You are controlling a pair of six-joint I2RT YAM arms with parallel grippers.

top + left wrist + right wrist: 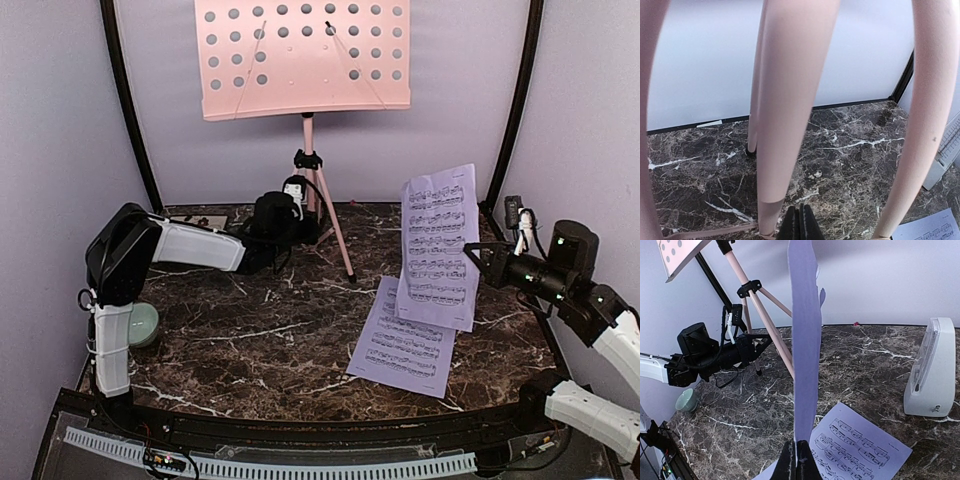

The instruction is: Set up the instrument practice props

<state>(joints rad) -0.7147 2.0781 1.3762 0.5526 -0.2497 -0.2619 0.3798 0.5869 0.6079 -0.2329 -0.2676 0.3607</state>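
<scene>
Your right claw [799,445] pinches one sheet-music page [437,245] upright over the worktop [280,330] while your left claw [800,214] — pressed together — sits at the legs of the pink music stand [300,55], so the next move calls for opening the left claw.

On the dark marble tabletop [250,330], the right end effector [474,256] holds a white sheet-music page [437,245] upright beside a second printed page [402,342] lying flat, right of the pink perforated music stand [300,55].
</scene>
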